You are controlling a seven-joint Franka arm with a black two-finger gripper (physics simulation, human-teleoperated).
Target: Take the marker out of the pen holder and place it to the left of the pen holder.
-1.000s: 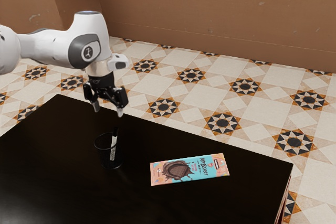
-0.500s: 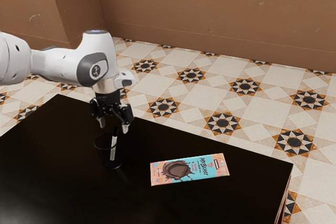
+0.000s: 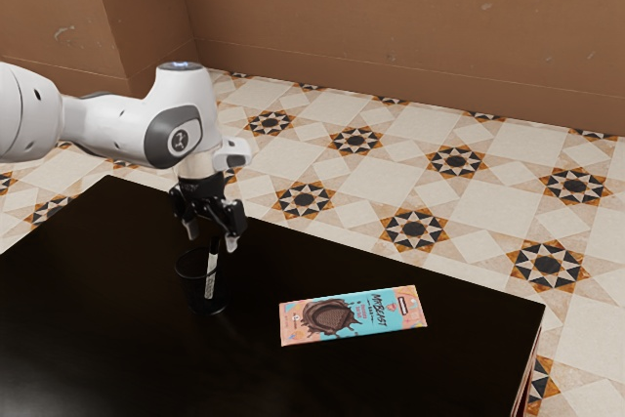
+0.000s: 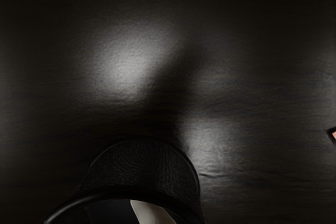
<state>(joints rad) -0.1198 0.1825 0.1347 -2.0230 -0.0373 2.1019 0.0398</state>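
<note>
My gripper (image 3: 212,240) is open just above the pen holder in the exterior view, its two fingertips apart on either side of the marker's dark upper end. The marker (image 3: 210,278), white with a black end, leans inside the black pen holder (image 3: 206,303), and its top rises above the rim. In the wrist view the pen holder (image 4: 147,169) lies at the lower edge, with the pale marker (image 4: 149,213) partly visible inside its rim.
A teal and pink chocolate bar (image 3: 353,315) lies flat on the black table (image 3: 107,339), toward the exterior view's right from the pen holder. The table's far edge runs behind the gripper.
From above and toward the exterior view's left, my open gripper has come down and rightward to the marker's top. The marker, pen holder and chocolate bar stay where they were.
</note>
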